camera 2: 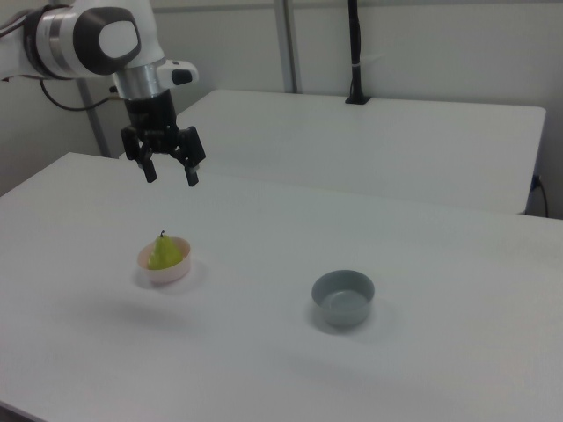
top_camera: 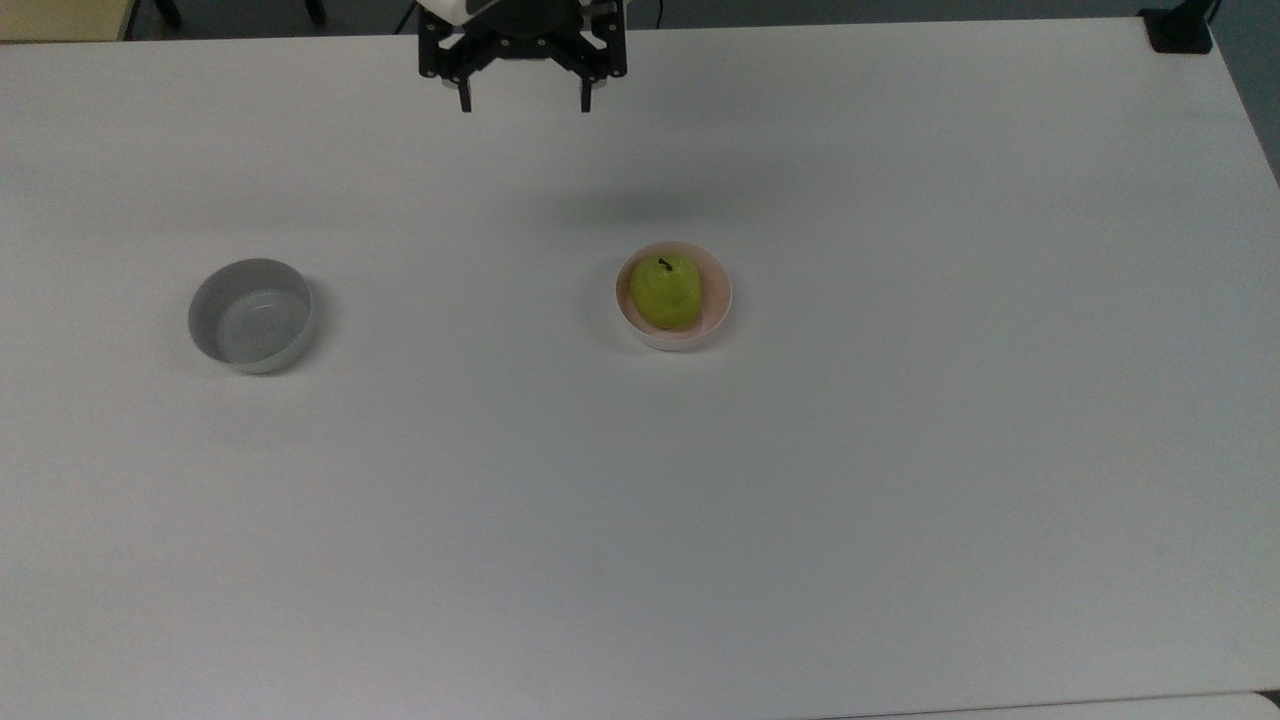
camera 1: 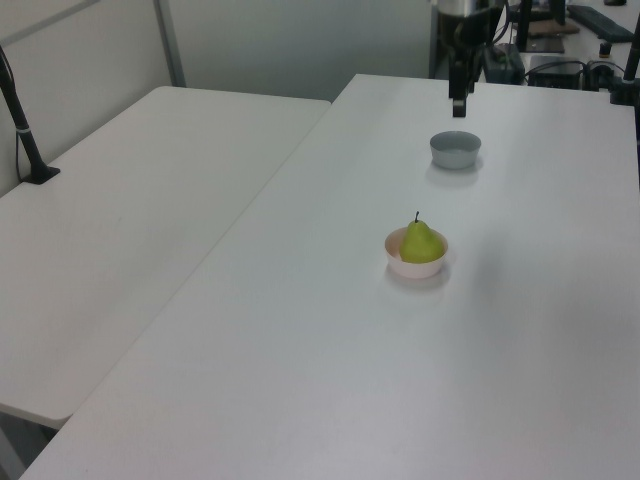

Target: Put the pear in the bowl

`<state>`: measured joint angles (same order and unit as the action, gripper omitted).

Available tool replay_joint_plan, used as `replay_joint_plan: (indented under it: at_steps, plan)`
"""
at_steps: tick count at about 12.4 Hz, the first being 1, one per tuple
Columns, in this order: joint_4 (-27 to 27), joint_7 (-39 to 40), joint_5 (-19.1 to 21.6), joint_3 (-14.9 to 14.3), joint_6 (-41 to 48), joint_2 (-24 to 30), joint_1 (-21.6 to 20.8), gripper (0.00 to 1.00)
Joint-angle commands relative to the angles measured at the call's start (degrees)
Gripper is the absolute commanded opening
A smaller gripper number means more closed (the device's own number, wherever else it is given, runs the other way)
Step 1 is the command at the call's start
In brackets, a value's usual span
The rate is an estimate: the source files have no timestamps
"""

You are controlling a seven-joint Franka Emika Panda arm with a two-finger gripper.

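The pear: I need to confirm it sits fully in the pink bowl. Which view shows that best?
The top view: the pear lies inside the pink bowl, rim visible all round. The left view and right view show it upright, stem up, its base hidden behind the wall.

Yellow-green pear [top_camera: 665, 291] — pale pink bowl [top_camera: 714, 315] — grey bowl [top_camera: 252, 315].

The pear [top_camera: 665, 291] sits inside the pink bowl [top_camera: 718, 300], stem up. The gripper [top_camera: 523, 104] hangs beyond the pink bowl near the table's [top_camera: 900, 480] far edge, fingers spread. A grey bowl [top_camera: 252, 315] stands well apart toward the top view's left.
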<state>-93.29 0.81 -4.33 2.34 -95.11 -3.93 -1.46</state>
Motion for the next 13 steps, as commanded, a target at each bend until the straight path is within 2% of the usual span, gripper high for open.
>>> replay_joint_plan:
  at_steps: [1,3,13]
  plan:
    - [0.03,0.95,1.34,-1.29,2.83,2.08,-0.3,1.0]
    - [0.83,-0.36,1.34,-2.43,2.74,2.08,-0.04,1.0]
    - [3.91,-0.54,1.25,-2.43,3.09,0.85,0.84,1.0]
